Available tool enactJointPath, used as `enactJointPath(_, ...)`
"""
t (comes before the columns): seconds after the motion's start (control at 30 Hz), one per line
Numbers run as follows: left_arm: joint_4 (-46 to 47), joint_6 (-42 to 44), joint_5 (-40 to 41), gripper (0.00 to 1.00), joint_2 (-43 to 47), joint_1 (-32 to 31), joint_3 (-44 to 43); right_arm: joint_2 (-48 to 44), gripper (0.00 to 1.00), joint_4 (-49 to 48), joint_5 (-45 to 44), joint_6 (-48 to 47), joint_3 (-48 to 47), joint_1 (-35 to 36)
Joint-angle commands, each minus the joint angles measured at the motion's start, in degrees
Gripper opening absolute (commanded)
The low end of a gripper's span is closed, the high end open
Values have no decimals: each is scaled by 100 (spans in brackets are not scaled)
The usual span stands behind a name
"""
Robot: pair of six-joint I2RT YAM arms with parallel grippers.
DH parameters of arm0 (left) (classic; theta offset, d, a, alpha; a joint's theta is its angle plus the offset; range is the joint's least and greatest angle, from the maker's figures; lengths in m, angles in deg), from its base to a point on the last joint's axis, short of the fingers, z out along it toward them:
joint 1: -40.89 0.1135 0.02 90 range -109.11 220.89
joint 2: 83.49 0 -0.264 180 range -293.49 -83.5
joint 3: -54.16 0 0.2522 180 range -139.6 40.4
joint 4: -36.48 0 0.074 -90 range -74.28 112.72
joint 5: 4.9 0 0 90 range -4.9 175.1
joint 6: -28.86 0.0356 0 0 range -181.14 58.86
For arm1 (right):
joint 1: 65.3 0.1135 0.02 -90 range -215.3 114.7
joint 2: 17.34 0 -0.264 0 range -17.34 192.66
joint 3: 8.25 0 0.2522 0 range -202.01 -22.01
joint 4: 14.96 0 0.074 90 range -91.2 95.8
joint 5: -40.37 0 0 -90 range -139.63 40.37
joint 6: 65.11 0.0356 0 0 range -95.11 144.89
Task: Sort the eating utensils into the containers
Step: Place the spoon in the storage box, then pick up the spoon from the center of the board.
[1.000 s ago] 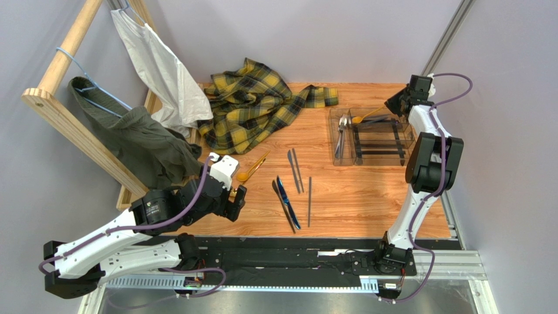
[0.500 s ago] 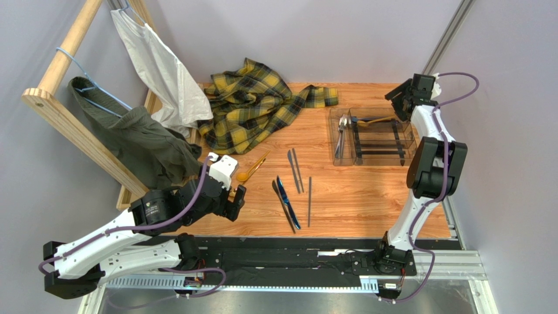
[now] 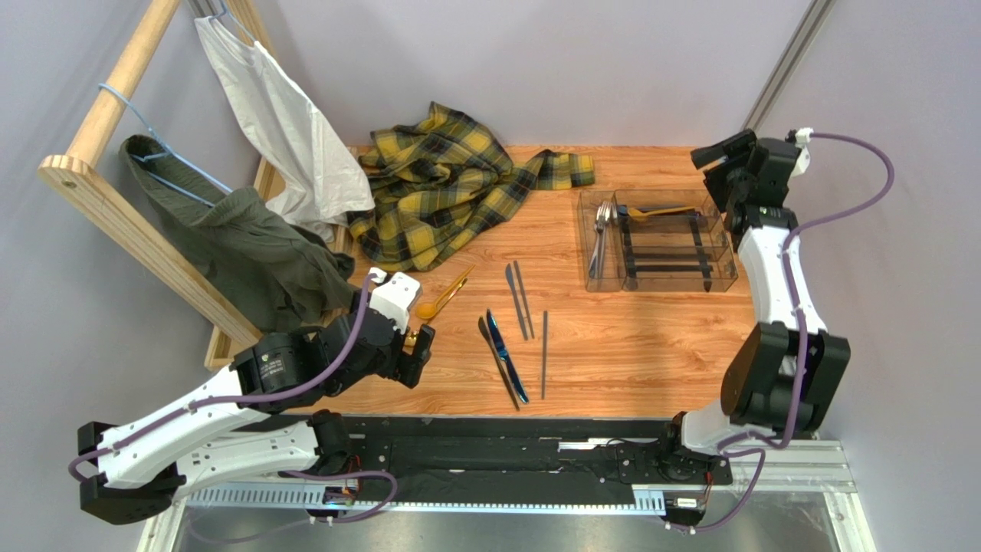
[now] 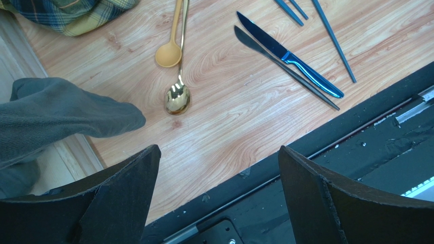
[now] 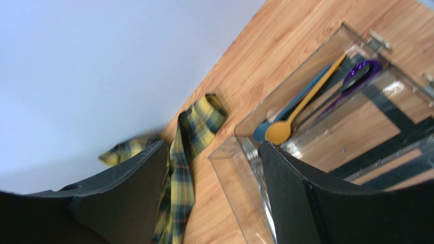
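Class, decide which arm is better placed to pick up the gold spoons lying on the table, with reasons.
Left. Its open left gripper hovers near the gold spoons, which lie in its wrist view. The open, empty right gripper is far away, beside the tray.

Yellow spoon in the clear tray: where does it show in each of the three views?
Top external: upper right, the yellow spoon lies along the far side of the clear tray.
Left wrist: not in it.
Right wrist: right of centre, slanting, bowl toward the lower left.
Shared landmark: the plaid cloth, in all three; top-left corner in left wrist, lower middle in right wrist.
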Motion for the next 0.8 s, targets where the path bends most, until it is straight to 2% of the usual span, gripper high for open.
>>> enactJointPath(0.0, 18, -78, 90, 95, -102, -28, -10, -1098, 72, -870, 567, 294, 1086, 38)
enactJointPath(0.2, -26, -113, 238, 95, -251, -28, -28, -2181, 74, -1047, 1032, 355, 2316, 179)
enactJointPath(0.47, -61, -122, 362, 95, -541, -20, -45, -2990, 74, -784, 1648, 101, 3187, 635)
enactJointPath(0.77, -105, -52, 538, 95, -1051, -20, -177, -4045, 74, -169, 1911, -374, 4075, 908)
